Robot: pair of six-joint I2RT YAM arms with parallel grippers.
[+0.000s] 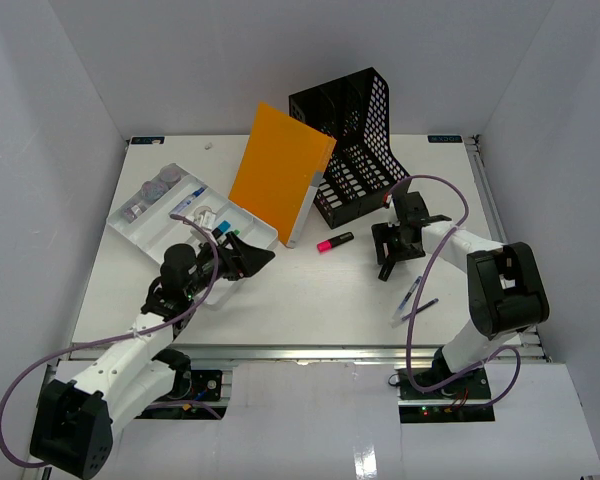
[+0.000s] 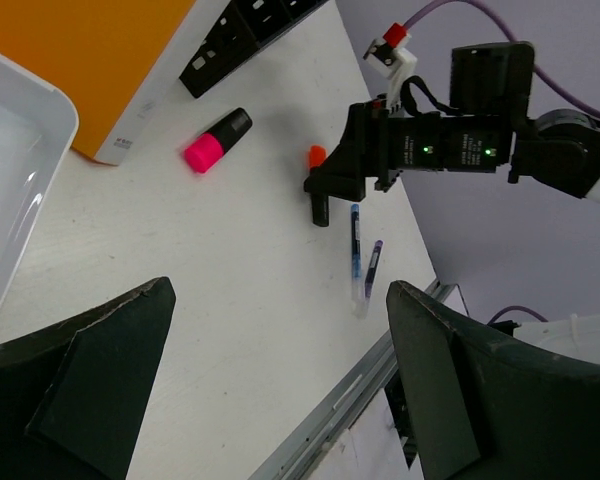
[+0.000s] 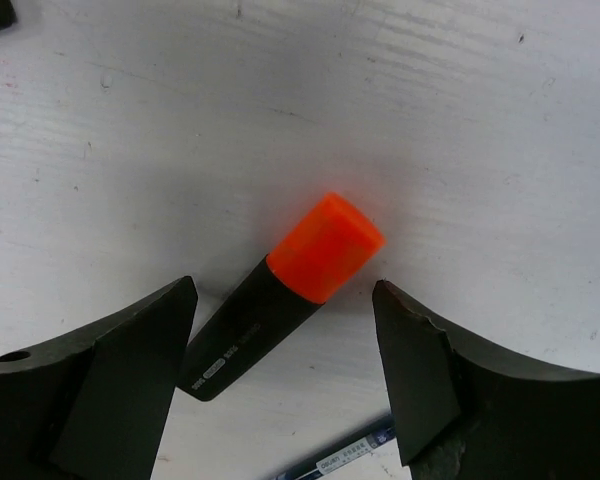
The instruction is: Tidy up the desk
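Note:
The white desk (image 1: pixel 310 300) carries loose stationery. An orange-capped black highlighter (image 3: pixel 300 275) lies flat on it, between the fingers of my right gripper (image 3: pixel 285 300). That gripper is open and straddles the marker, with a gap on each side. Seen from the left wrist, the same highlighter (image 2: pixel 318 192) lies under the right gripper (image 2: pixel 330 185). A pink-capped highlighter (image 1: pixel 335 242) lies mid-desk. Two pens (image 1: pixel 412 298) rest near the right arm. My left gripper (image 1: pixel 255 258) is open and empty beside the tray corner, with bare desk between its fingers (image 2: pixel 110 350).
A white compartmented tray (image 1: pixel 140 235) with small items sits at the left. An orange folder (image 1: pixel 278 175) leans against a black mesh file holder (image 1: pixel 360 150) at the back. The metal rail (image 1: pixel 310 352) runs along the front edge.

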